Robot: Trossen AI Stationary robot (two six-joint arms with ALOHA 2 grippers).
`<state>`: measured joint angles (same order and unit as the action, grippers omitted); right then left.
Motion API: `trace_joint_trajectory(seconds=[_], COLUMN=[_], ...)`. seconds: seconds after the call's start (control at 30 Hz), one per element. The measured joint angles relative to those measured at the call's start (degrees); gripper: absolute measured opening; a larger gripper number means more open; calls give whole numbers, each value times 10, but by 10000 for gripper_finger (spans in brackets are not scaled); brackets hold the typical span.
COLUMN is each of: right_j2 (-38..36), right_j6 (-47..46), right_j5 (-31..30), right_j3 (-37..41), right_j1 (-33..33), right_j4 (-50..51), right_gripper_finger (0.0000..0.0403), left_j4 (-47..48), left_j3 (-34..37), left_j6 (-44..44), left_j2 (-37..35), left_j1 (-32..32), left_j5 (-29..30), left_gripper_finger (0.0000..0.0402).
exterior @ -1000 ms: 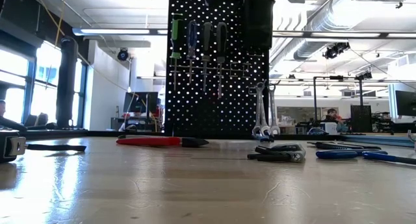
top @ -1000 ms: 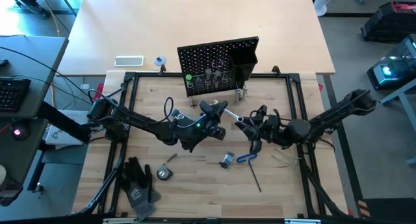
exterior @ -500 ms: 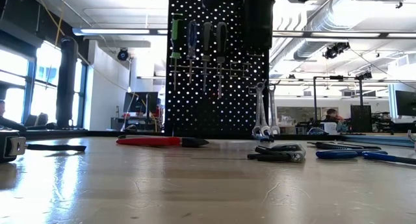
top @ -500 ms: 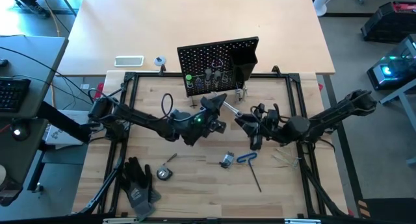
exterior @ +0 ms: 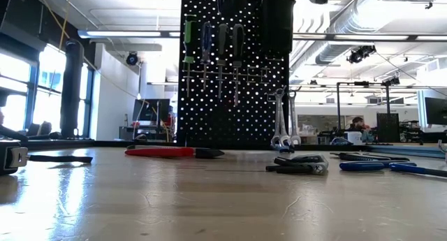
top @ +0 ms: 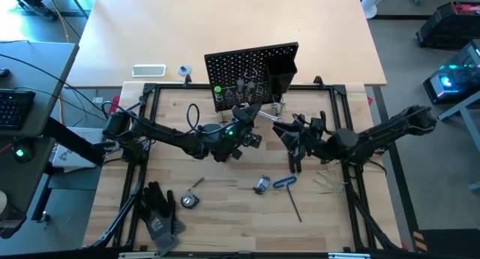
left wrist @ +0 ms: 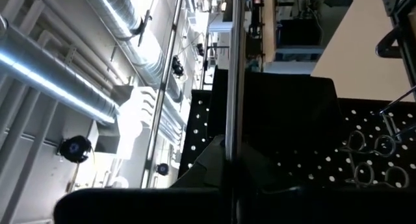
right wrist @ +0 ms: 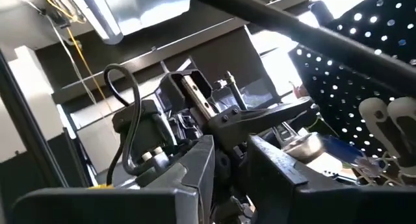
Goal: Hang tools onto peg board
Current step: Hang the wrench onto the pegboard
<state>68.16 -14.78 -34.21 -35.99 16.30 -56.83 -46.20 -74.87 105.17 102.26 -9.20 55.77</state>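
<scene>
The black peg board [top: 251, 67] stands upright at the table's far side, with its box bin [exterior: 277, 24] and wire ring holders [left wrist: 374, 143]. Screwdrivers [exterior: 188, 38] stick in the rings and two wrenches [exterior: 281, 122] hang lower. My left gripper [top: 250, 118] is raised just in front of the board, shut on a silver wrench [top: 267, 121]. My right gripper [top: 288, 135] is open and hovers close to the wrench's free end. A blue-handled hex key [top: 285, 182], black pliers [exterior: 297, 165] and a red-black flat tool [exterior: 171, 151] lie on the table. My left gripper pinches the silver wrench by one end between its two fingers. The shaft [left wrist: 233, 87] sticks sideways out of the fingers, toward my right gripper. The wrench is lifted clear of the table.
Black work gloves [top: 159, 212] lie at the near left and a small tape-measure-like item [top: 187, 201] beside them. A small metal part [top: 260, 185] sits near the hex key. A white flat device [top: 148, 70] lies behind the board on the left.
My left gripper has moved toward the far edge and up to the peg board, carrying the wrench with it. My right gripper has followed a little way toward the far edge.
</scene>
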Motion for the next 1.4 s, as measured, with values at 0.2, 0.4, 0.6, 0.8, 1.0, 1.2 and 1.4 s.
trace_joint_trajectory(seconds=[0.2,0.4,0.6,0.8,1.0,1.2,1.4], right_j2=[1,1,4,5,5,28,54], right_j6=[-15,-18,-12,-12,-21,-31,-7], right_j5=[23,28,29,29,44,67,93], right_j3=[0,0,1,1,1,1,2], right_j1=[-24,-43,-55,-67,-82,-94,-106], right_j4=[4,7,2,-4,0,-5,-28], right_gripper_finger=[87,87,79,67,67,61,6], left_j4=[0,0,10,17,12,8,-7], left_j3=[0,0,2,10,10,10,10], left_j6=[6,5,0,0,0,2,4], left_j2=[0,0,4,5,5,11,29], left_j1=[3,1,0,-1,-2,-1,-1], left_j5=[-15,-35,-34,-33,-31,-35,-25], left_gripper_finger=[0,1,1,1,1,1,1])
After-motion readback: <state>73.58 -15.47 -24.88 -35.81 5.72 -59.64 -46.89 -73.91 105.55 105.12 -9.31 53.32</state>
